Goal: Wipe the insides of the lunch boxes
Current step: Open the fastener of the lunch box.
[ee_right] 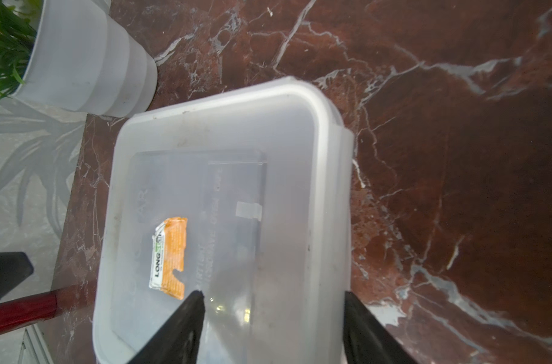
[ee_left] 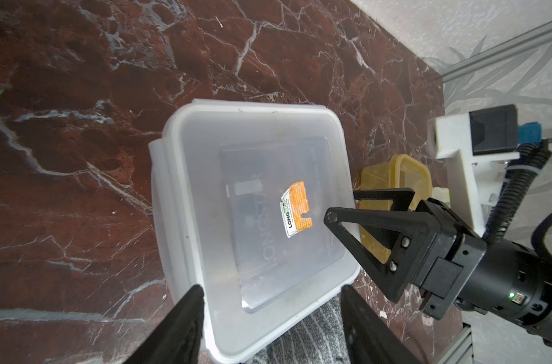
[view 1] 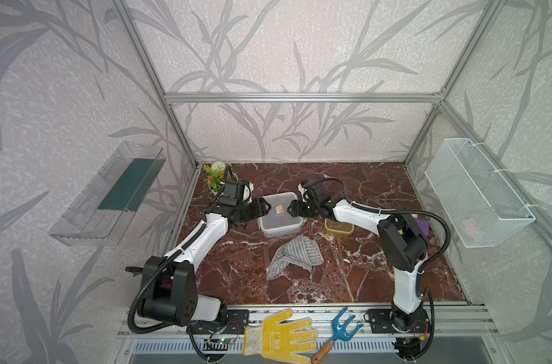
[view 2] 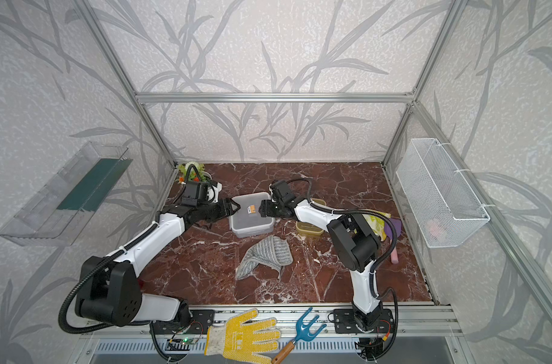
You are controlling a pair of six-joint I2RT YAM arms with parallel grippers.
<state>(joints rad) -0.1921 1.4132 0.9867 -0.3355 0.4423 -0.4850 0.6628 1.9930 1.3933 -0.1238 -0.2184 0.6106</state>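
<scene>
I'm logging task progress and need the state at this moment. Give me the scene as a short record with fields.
large lunch box: mid-table, lid on, orange sticker on the lid
small lunch box: amber, right of the large one, partly hidden by the right arm
cloth: grey striped, crumpled on the table in front of the large box, not held
left gripper: open, at the large box's left side
right gripper: open, at its right side
wiping: not begun
</scene>
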